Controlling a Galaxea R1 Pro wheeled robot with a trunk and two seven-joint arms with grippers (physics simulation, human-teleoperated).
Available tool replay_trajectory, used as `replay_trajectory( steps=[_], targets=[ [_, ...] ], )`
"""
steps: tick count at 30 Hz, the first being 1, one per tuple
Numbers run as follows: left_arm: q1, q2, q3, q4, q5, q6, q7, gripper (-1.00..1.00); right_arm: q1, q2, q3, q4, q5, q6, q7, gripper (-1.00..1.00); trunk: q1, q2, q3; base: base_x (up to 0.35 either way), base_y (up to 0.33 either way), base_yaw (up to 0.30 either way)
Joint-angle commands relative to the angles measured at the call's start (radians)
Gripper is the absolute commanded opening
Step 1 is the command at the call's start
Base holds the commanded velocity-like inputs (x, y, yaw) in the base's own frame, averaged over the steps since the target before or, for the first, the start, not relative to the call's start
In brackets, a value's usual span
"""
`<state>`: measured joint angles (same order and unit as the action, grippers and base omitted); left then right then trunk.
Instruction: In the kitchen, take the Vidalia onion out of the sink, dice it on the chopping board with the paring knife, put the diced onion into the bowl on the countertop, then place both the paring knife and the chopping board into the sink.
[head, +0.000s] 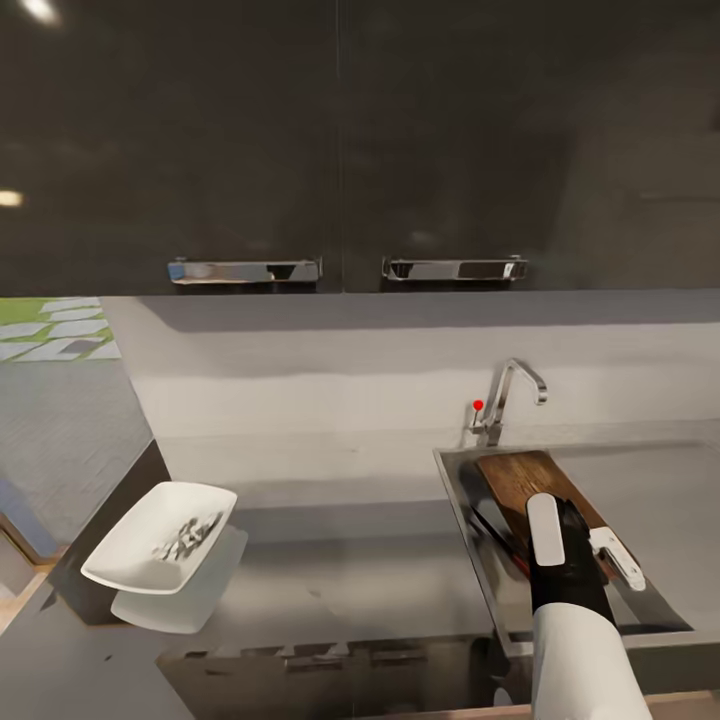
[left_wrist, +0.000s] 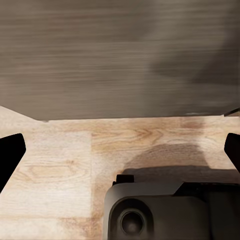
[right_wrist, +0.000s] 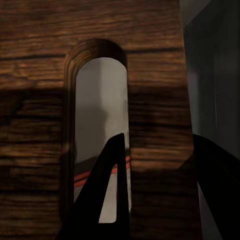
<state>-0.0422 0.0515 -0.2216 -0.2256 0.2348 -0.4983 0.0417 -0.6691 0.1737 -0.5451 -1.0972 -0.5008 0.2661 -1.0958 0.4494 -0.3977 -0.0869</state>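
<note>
Now right gripper (right_wrist: 155, 200) clamps dark-grained chopping board (head: 525, 485) through slot, over grey sink (head: 455, 500), lower right; left gripper (left_wrist: 120, 150) open above pale wood floor (left_wrist: 60, 165).

- Your right arm (head: 570, 590) covers the near end of the chopping board (head: 525, 480) in the sink (head: 455, 500), so you cannot tell from the head view how its gripper stands.
- In the right wrist view, the board (right_wrist: 150, 75) runs past the edges; through its handle slot (right_wrist: 100, 125) a red streak (right_wrist: 87, 176) shows, too little to name.
- The bits in the bowl (head: 130, 545) are too small to make out.
- In the left wrist view, the left gripper's fingertips (left_wrist: 10, 152) are cut off at both sides.
- The sink's right side runs off the head view.
</note>
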Motion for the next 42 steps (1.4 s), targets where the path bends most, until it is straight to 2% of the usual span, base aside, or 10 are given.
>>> replay_trajectory(
  steps=[1,42],
  targets=[
    [-0.001,0.001,-0.009,0.000,0.006,-0.003,0.004,1.00,-0.001,0.001,-0.003,-0.002,-0.001,0.010,-0.003,-1.00,0.001,-0.002,-0.004,0.000,0.000,0.000],
    [-0.001,0.000,-0.008,0.000,0.006,-0.002,0.004,1.00,-0.001,0.001,-0.003,-0.001,-0.001,0.010,0.001,-1.00,0.001,-0.002,-0.066,0.014,-0.003,0.000]
  ],
)
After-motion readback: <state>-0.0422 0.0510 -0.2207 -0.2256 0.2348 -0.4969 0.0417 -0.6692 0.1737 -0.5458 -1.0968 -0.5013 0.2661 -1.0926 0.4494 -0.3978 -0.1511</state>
